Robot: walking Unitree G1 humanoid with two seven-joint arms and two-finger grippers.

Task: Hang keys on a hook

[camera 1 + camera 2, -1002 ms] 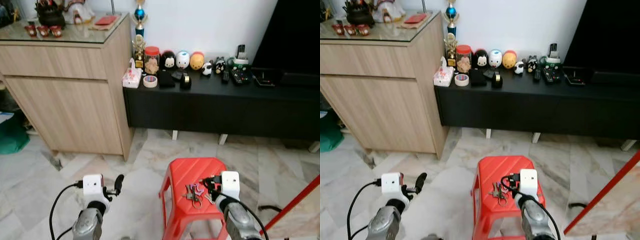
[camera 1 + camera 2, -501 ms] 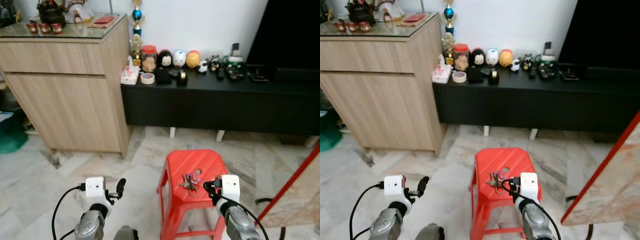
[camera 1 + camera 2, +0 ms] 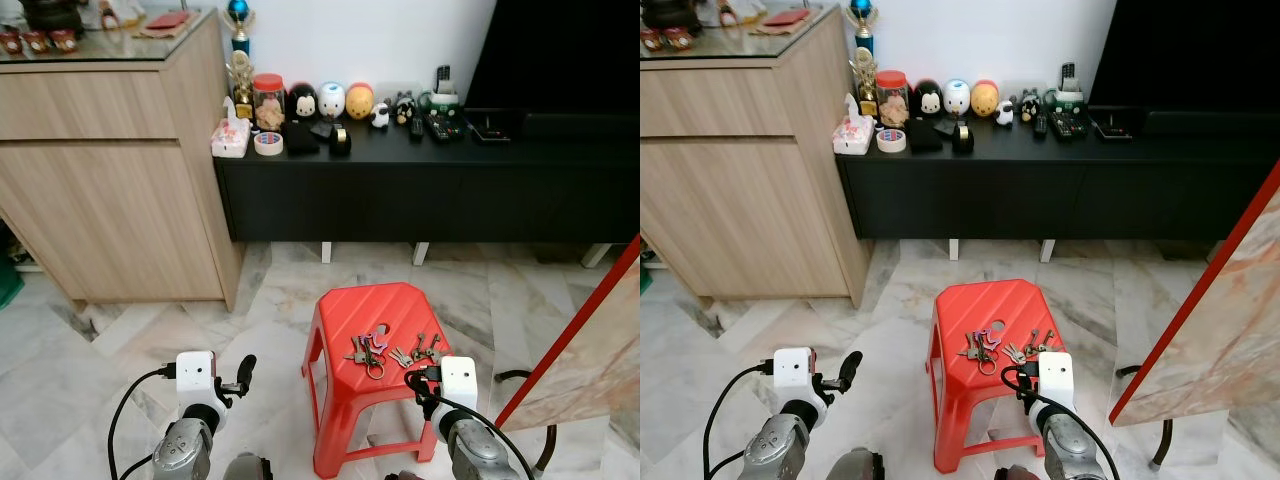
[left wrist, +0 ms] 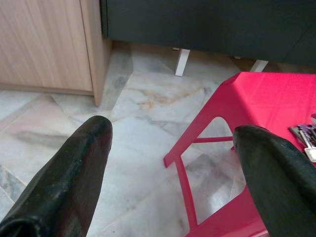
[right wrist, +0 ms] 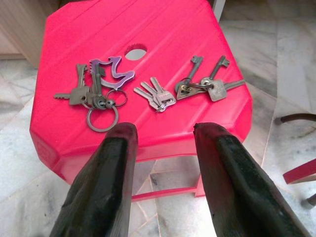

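Bright, even indoor light, all views sharp with no motion blur. The marble floor (image 3: pixel 90 350) shows soft sheen, shadows faint under the red stool (image 3: pixel 375 345). Wrist views blur the near black fingers (image 5: pixel 106 192); head views bow slightly at edges.

head pair looks down, far; both wrist views close, sharing red stool (image 5: pixel 148 29).

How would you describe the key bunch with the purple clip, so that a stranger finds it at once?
Look for the red stool on the marble floor before the black cabinet. Three key bunches lie on its seat. The one meant lies farthest toward the wooden cupboard, and it alone has a purple clip and a big round ring.
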